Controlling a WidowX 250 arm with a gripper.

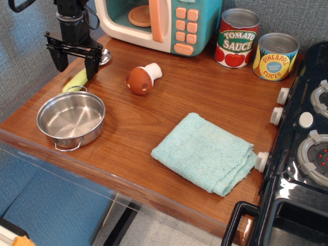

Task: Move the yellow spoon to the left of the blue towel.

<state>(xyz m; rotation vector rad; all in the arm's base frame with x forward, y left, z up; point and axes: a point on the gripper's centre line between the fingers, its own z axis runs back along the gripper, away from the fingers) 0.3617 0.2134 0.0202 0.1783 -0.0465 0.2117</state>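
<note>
The yellow spoon (pixel 77 80) lies on the wooden counter at the back left, its handle pointing toward the pot and its silver bowl (pixel 104 55) near the microwave. My black gripper (pixel 75 68) is open and hangs right over the spoon's handle, fingers straddling it, hiding part of it. I cannot tell if the fingers touch the counter. The blue towel (pixel 205 152) lies folded at the front right of the counter, far from the gripper.
A steel pot (pixel 70 120) stands at the front left just below the spoon. A toy mushroom (pixel 142 79) lies mid-counter. A toy microwave (pixel 161 23) and two cans (pixel 237 38) line the back. A black stove (pixel 302 154) borders the right.
</note>
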